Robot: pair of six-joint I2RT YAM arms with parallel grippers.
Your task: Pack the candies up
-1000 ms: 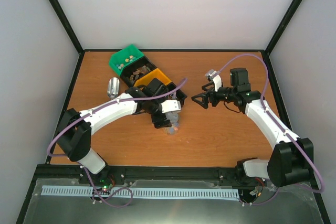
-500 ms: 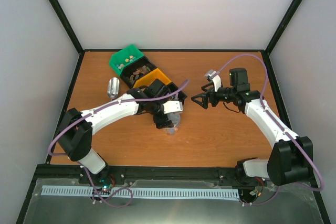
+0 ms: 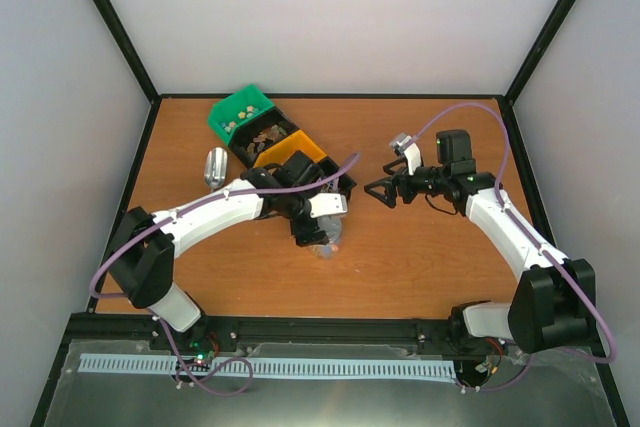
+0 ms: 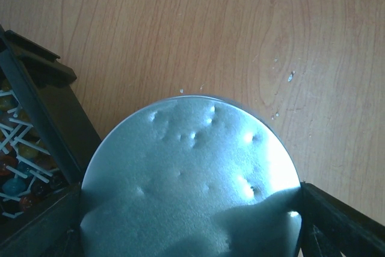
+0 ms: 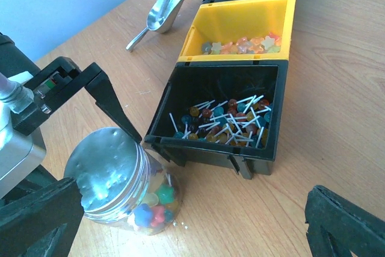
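Observation:
A clear jar of coloured candies [image 5: 150, 200] stands on the table beside a black bin [image 5: 210, 156] of lollipops. A round silver lid [image 4: 192, 167] sits on the jar's mouth. My left gripper [image 4: 189, 212] reaches down over it, one finger against each side of the lid's rim, shut on it. One of its black fingers [image 5: 111, 103] shows between jar and bin. My right gripper [image 3: 378, 190] hovers open to the right of the jar, holding nothing. More candies [image 5: 243, 46] lie in the yellow bin [image 5: 240, 19].
A row of bins runs to the back left: green bin [image 3: 240, 107], a black one [image 3: 262, 135], yellow, then the lollipop bin. A silver scoop [image 5: 165, 7] lies left of the row. Bare wood stretches right of the jar.
My left wrist has turned a little over the jar while holding the lid. The right arm has stayed still.

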